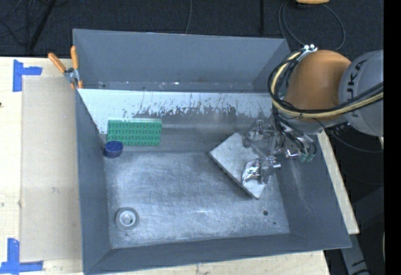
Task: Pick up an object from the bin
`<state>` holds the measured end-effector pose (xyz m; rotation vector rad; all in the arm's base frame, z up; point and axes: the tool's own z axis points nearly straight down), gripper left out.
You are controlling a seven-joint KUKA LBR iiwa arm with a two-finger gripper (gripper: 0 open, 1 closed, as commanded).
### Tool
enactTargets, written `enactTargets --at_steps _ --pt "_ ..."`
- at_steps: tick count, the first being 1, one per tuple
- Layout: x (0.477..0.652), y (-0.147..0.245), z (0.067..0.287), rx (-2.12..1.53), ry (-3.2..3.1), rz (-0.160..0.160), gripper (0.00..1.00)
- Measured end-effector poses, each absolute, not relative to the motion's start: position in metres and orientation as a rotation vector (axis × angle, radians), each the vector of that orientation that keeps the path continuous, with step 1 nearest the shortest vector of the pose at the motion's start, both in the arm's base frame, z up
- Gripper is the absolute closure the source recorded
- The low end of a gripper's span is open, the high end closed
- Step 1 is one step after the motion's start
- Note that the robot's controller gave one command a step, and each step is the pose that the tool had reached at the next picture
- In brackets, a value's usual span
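The gripper (259, 172) is hanging over the lower-right end of the flat grey slab (229, 155) lying at the right of the grey metal bin (188, 67). The slab is stretching up-left from it. Whether the claw is apart cannot be told.

the bin (182, 61) is dull slate grey; its floor is rubbed paler with whitish scuffs, and the lower band of its back wall, across the middle of the frame, is light grey streaked with dark vertical scratches. left of centre, a building plate (135, 133) is bright green, patterned with a regular grid of small studs. the round cap (113, 149) below its left corner is deep blue. the small round lid (126, 218) at lower left is silvery grey with a paler ring. the flat square tile (232, 153) right of centre is plain light grey. the gripper (260, 172) over it is shiny silver with dark parts. at the right, the wrist cover (319, 83) is orange-brown, ringed by black and yellow cables (279, 89).
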<state>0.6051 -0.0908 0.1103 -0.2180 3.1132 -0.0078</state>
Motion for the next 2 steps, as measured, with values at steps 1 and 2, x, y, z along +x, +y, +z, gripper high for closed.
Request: enactTargets --at_steps 1,2 --pt "0.606 -0.091 0.111 -0.219 3.113 -0.008 1.00" --pt "0.613 -0.098 0.229 -0.416 3.104 -0.004 1.00"
